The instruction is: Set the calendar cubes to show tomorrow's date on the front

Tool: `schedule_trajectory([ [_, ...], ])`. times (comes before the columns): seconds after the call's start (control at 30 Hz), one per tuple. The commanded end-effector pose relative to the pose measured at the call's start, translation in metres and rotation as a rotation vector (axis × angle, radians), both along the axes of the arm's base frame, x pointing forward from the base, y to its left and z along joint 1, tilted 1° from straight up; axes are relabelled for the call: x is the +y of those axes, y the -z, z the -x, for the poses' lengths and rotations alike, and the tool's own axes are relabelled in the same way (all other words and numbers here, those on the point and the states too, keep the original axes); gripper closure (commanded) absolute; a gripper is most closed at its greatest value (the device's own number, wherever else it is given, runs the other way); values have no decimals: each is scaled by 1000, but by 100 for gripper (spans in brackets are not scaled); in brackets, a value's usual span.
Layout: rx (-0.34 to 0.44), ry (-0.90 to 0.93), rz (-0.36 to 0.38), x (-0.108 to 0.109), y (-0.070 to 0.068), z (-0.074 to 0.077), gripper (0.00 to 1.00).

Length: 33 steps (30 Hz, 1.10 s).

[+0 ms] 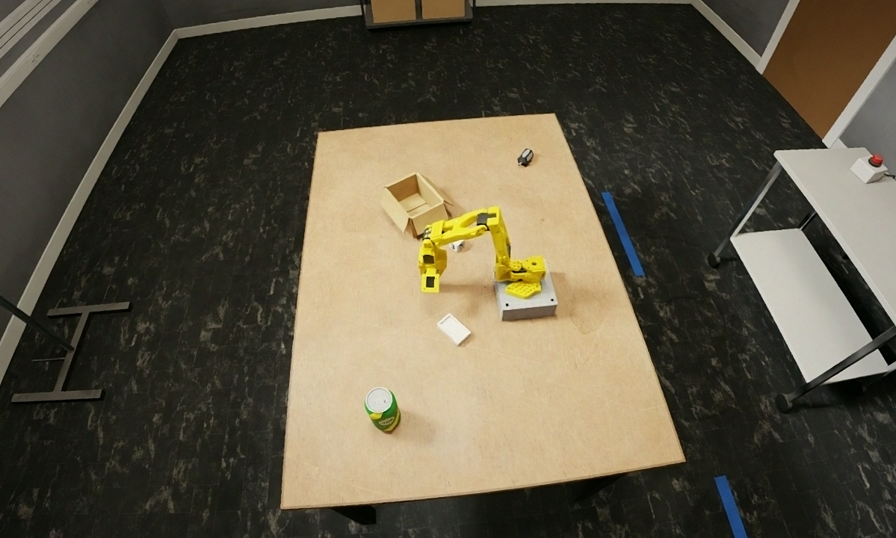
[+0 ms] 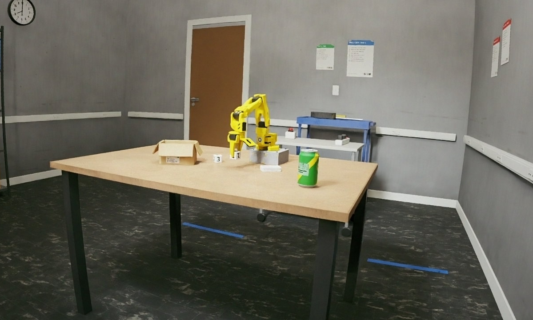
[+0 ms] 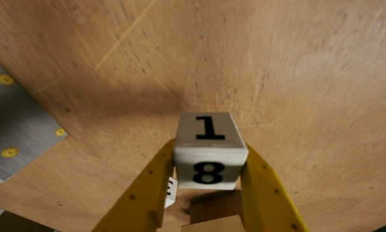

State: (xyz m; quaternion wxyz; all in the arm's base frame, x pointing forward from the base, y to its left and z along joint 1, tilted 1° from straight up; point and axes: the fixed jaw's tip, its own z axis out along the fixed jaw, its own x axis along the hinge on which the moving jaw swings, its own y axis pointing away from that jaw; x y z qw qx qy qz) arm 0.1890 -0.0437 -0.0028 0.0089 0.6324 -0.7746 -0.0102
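Note:
My gripper (image 3: 210, 158) is shut on a white number cube (image 3: 210, 149); the cube shows a 1 on its far face and an 8 on the face toward the wrist camera. In the overhead view my gripper (image 1: 430, 281) hangs low over the table, left of the arm's grey base (image 1: 527, 299). The held cube (image 2: 236, 155) sits close to the table top; I cannot tell if it touches. The second cube (image 1: 458, 245) lies on the table under the arm, showing a 3 in the side view (image 2: 217, 158). The small white tray (image 1: 453, 328) lies empty in front of the base.
An open cardboard box (image 1: 414, 202) stands behind the arm. A green can (image 1: 382, 409) stands near the front edge. A small dark object (image 1: 524, 157) lies at the far right of the table.

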Motion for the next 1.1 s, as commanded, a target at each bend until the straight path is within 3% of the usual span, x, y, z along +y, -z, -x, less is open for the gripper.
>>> schedule_trajectory([
  [0.0, -23, 28, 4, -7, -1, -5, 100],
  [1.07, -23, 28, 4, -7, 5, -5, 100],
])
